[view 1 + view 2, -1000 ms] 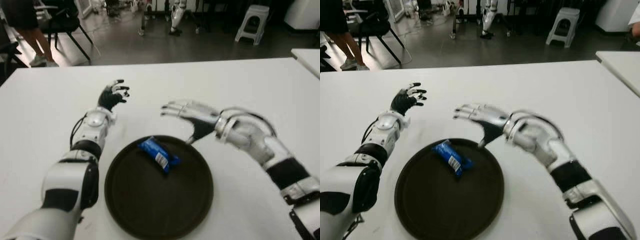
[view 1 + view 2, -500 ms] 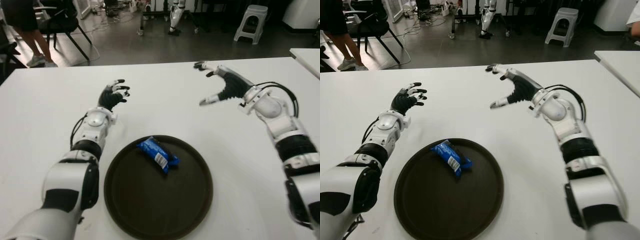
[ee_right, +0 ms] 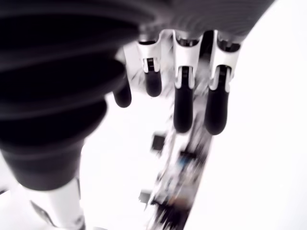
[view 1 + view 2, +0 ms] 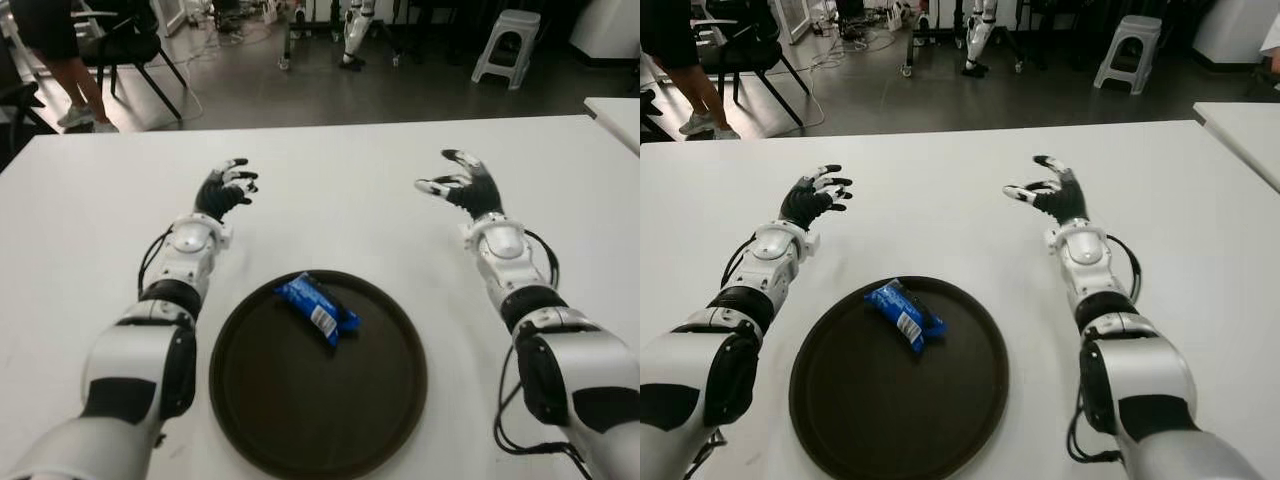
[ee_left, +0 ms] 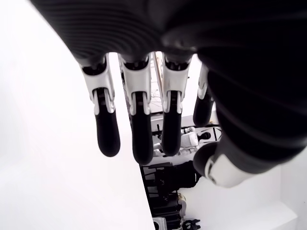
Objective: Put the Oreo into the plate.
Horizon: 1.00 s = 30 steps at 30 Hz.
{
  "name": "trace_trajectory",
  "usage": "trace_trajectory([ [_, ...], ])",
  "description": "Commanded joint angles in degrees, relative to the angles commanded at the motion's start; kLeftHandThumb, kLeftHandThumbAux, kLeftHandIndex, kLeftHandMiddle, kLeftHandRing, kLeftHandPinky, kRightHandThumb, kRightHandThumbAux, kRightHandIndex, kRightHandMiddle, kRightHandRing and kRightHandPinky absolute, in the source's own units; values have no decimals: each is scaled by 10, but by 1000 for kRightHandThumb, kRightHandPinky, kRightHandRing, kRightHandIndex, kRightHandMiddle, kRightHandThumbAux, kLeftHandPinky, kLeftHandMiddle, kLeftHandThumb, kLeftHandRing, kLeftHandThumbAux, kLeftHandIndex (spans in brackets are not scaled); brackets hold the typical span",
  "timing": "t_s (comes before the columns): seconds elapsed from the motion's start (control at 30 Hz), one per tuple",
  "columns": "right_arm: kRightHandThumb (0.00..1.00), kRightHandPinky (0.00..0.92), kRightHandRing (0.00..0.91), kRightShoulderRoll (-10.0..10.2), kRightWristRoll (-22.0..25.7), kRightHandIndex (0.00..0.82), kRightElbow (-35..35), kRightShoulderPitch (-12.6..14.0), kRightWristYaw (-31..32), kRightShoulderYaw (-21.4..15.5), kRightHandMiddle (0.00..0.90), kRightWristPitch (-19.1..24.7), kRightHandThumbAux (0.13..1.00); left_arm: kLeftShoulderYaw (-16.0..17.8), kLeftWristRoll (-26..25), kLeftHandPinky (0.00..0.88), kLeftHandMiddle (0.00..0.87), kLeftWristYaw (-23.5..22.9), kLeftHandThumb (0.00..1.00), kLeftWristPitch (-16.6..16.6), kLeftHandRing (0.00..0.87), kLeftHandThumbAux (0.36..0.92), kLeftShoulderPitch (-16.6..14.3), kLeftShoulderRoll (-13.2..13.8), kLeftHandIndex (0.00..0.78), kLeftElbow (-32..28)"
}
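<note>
Oreo packet (image 4: 317,309) (blue wrapper) lies inside the dark round plate (image 4: 300,420), in its far part, touching neither hand. Plate sits on the white table (image 4: 330,200) nearest the robot. Beyond it, left hand (image 4: 224,189) shows to the plate's far left, fingers loosely spread, grasping nothing. Right hand (image 4: 466,185) shows to the far right, fingers likewise released and empty. Farther off: a stool (image 4: 503,45) on the floor.
</note>
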Motion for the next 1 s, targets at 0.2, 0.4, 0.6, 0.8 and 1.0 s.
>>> trace_trajectory([
  [0.2, 0, 404, 410, -8, -39, 340, 13, -27, -47, 15, 382, 42, 845, 0, 0, 371, 318, -1, 94, 1, 334, 703, -1, 0, 212, 2],
  [0.4, 0, 410, 426, -5, -57, 348, 15, -27, -69, 20, 393, 55, 844, -1, 0, 380, 324, -2, 101, 0, 343, 702, 0, 0, 207, 2],
  [0.6, 0, 412, 435, -4, -67, 366, 16, -26, -77, 23, 406, 65, 839, -2, 0, 384, 334, 0, 90, -3, 348, 715, 0, -2, 212, 1],
  [0.8, 0, 421, 444, -4, -74, 376, 16, -27, -78, 24, 413, 72, 817, -1, -1, 385, 326, 1, 84, -4, 342, 725, -1, -2, 206, 1],
  [1.0, 0, 406, 439, -2, -76, 372, 16, -28, -78, 21, 414, 76, 810, -1, -1, 390, 323, 3, 87, -2, 337, 732, -1, -3, 202, 1],
])
